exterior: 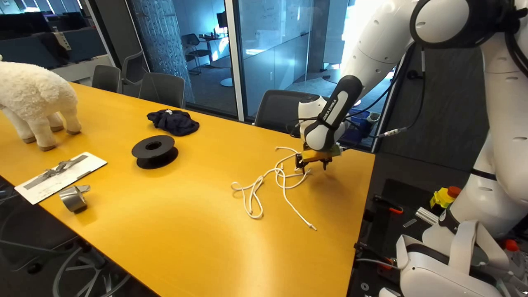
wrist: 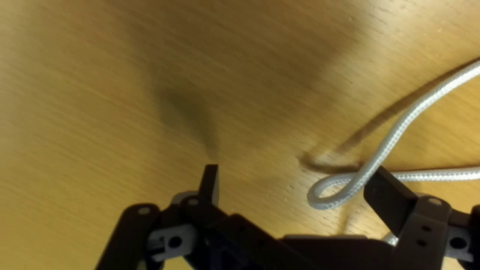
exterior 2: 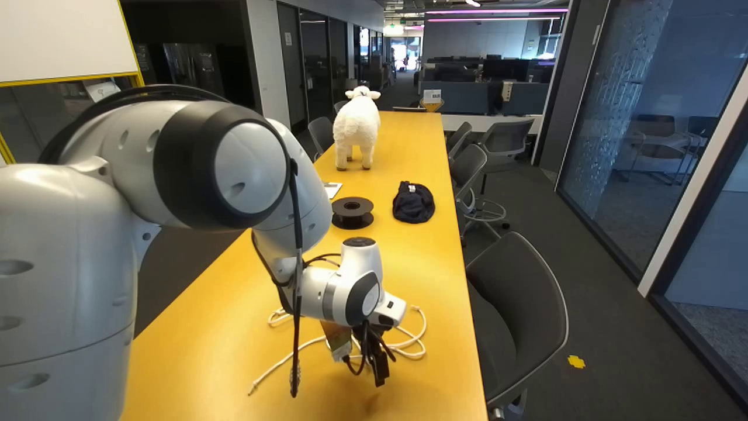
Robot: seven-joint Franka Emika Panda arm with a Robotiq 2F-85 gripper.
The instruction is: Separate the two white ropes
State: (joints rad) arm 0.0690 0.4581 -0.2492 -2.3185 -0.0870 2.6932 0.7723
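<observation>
Gripper (wrist: 294,168) spread apart, low over table (exterior: 198,231). White ropes (wrist: 392,138) tangled on table beside it, one loop showing in its gap. Blue bin (exterior: 365,123) beyond gripper in an exterior view, contents unclear.

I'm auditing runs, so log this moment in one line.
gripper: open, low over table | ropes: tangled | wrist view: loop showing between fingers, contact unclear | separation: pending
</observation>
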